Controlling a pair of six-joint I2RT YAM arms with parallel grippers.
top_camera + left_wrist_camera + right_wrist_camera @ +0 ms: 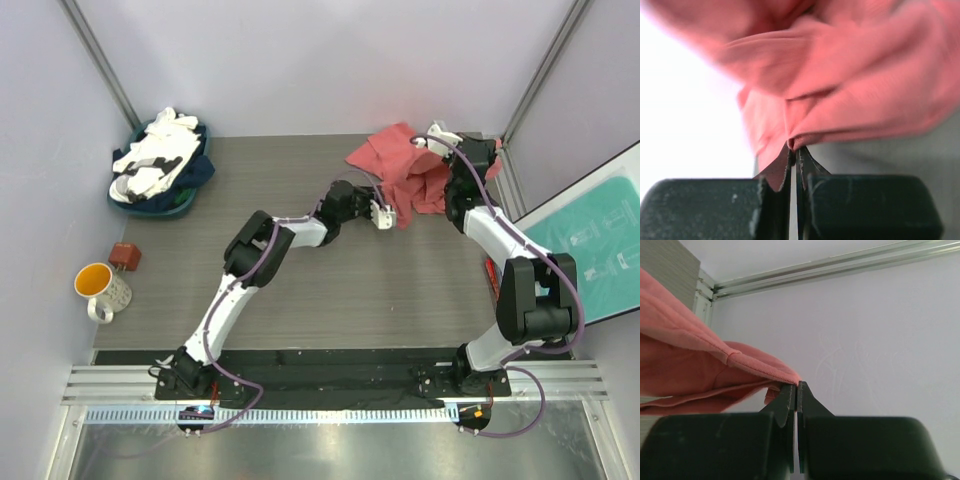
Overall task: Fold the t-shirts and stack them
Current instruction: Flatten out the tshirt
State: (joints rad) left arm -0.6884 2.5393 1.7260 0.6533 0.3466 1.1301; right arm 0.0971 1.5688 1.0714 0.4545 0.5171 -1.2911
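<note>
Grey wood-grain tabletop (300, 290) noted as the work surface.

- A coral-red soft cloth t-shirt (405, 170) is seen at about 1 o'clock on the tabletop, near the far edge. It is crumpled and bunched, with deep folds and a hemmed edge showing in the wrist views (840, 75) (690, 365).
- It is bunched with no clear long axis between the two arms. Which way the neckline points cannot be told, nor how much of the cloth rests on the table.
- A dark teal round basket (150, 208) is set at 10 o'clock, in the far left corner. White tees (155, 155) are heaped in it, over a dark navy tee (200, 165) that spills across the rim at its 3 o'clock side.
- The left gripper (384, 216) (795, 150) is closed on a corner of the shirt's lower edge, at the bundle's 7 o'clock side.
- The right gripper (437, 135) (796, 386) is closed on a thin fold of the shirt's hem, at the bundle's 1 o'clock side.
- A white ceramic mug with an orange lining (97, 285) is stood upright at 8 o'clock, at the tabletop's left edge.
- A small reddish-brown block (125, 256) lies just beside the mug, at its 1 o'clock.
</note>
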